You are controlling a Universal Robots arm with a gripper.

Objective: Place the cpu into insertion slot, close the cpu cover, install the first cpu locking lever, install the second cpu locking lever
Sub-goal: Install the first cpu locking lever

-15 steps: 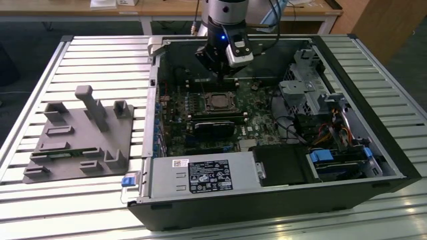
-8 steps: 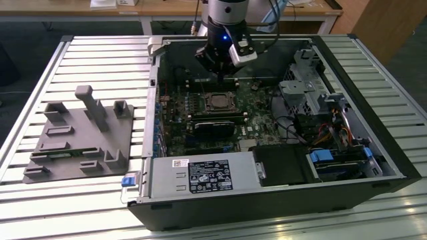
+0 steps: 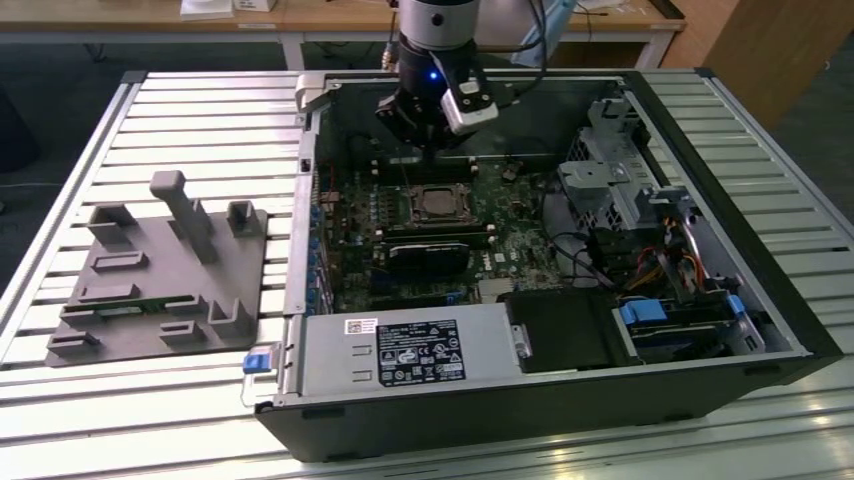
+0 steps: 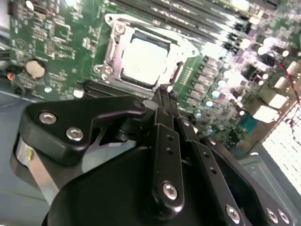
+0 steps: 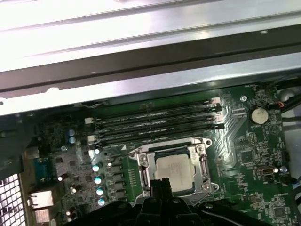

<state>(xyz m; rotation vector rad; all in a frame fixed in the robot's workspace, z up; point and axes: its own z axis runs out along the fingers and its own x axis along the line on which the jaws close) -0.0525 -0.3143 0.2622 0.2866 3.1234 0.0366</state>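
Note:
The cpu (image 4: 141, 59) (image 5: 175, 170), a dull silver square, lies flat in the insertion slot, which it hides. The cpu cover (image 4: 112, 47) (image 5: 146, 168), a silver frame, lies down around it, and the chip shows through its window. My gripper (image 4: 163, 93) (image 5: 160, 184) is shut, its narrow black tips together in the air above the cover, with nothing visibly between them. In the exterior view the gripper (image 3: 434, 155) hangs inside the open computer case just behind the cpu (image 3: 437, 203). I cannot make out the locking levers' positions.
Long black memory slots (image 5: 160, 123) run beside the socket. A coin battery (image 5: 259, 114) sits on the green board. The power supply box (image 3: 407, 352) fills the case's near side, and a drive cage (image 3: 614, 180) stands at the exterior view's right. A grey fixture plate (image 3: 160, 270) lies outside.

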